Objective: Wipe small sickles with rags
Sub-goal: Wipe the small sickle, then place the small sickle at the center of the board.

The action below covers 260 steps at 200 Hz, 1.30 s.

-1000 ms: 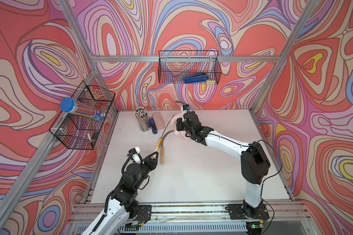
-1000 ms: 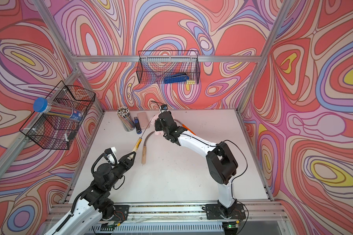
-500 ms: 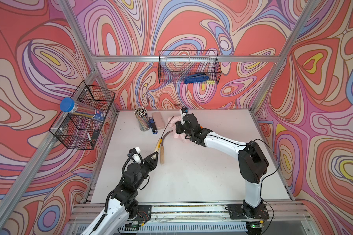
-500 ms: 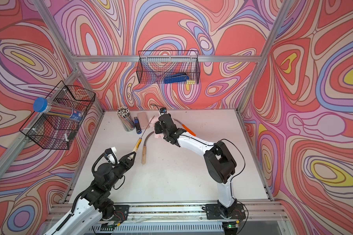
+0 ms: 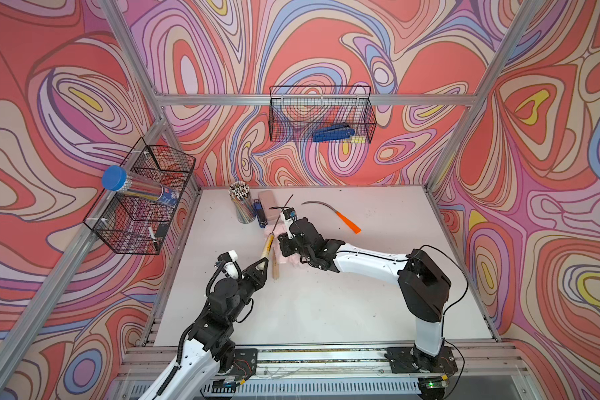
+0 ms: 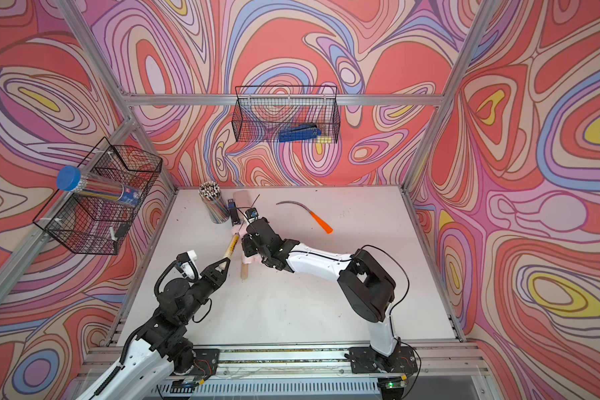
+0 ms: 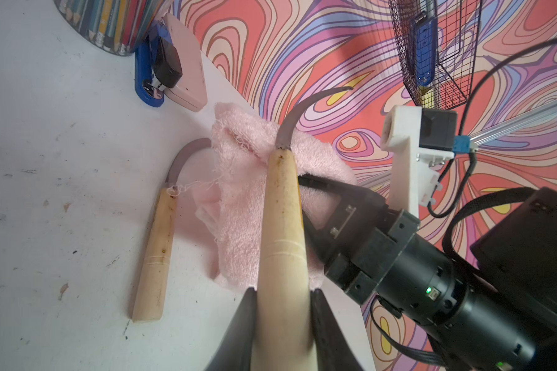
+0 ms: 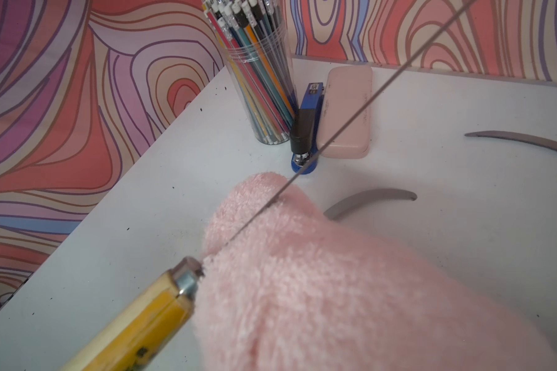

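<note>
My left gripper [image 5: 262,266] [image 7: 283,292] is shut on the pale wooden handle of a small sickle [image 5: 268,244] [image 7: 283,225], holding it tilted up off the table. Its thin blade [image 8: 335,135] runs up toward the back wall. My right gripper [image 5: 282,246] is shut on the pale pink fluffy rag [image 7: 238,180] [image 8: 335,289], folded over the blade's base by the handle; its jaws are buried in the cloth. A second wooden-handled sickle [image 5: 275,268] [image 7: 156,253] lies on the table beside them, its blade partly under the rag. The orange-handled sickle [image 5: 349,221] [image 6: 321,223] lies at the back.
A clear cup of pencils [image 5: 243,207], a blue stapler [image 5: 260,216] and a smooth pink case [image 5: 268,204] stand at the back left of the table. Wire baskets hang on the left wall [image 5: 142,204] and back wall [image 5: 321,114].
My right gripper has slid the rag down the held sickle's blade toward the handle, nearer the left gripper. The left arm has stayed where it was.
</note>
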Each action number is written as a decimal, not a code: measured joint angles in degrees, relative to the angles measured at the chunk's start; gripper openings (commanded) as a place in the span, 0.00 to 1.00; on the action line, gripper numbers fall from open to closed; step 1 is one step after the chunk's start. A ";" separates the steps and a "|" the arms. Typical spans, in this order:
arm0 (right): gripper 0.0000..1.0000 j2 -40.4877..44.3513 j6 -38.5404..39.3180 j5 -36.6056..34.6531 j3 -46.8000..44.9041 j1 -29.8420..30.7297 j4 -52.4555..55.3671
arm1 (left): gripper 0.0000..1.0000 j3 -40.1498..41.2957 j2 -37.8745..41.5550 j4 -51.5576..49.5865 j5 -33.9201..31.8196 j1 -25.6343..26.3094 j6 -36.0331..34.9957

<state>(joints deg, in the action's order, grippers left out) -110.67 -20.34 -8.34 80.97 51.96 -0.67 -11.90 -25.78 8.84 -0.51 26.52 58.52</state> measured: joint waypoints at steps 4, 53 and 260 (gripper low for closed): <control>0.00 0.00 0.04 -0.26 0.00 -0.13 0.04 | 0.00 0.00 0.00 0.00 0.00 0.00 0.00; 0.00 2.43 0.11 -1.53 0.02 -4.31 2.23 | 0.00 0.00 0.00 -0.04 0.02 0.00 0.00; 0.00 52.37 -7.56 -23.63 -41.66 -24.79 4.76 | 0.00 -6.60 -23.10 3.96 -18.34 16.57 -8.72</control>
<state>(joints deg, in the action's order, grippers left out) -58.30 -27.90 -31.97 39.31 27.18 4.10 -18.50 -48.88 12.80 -18.85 43.09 49.80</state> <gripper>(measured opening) 0.135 0.249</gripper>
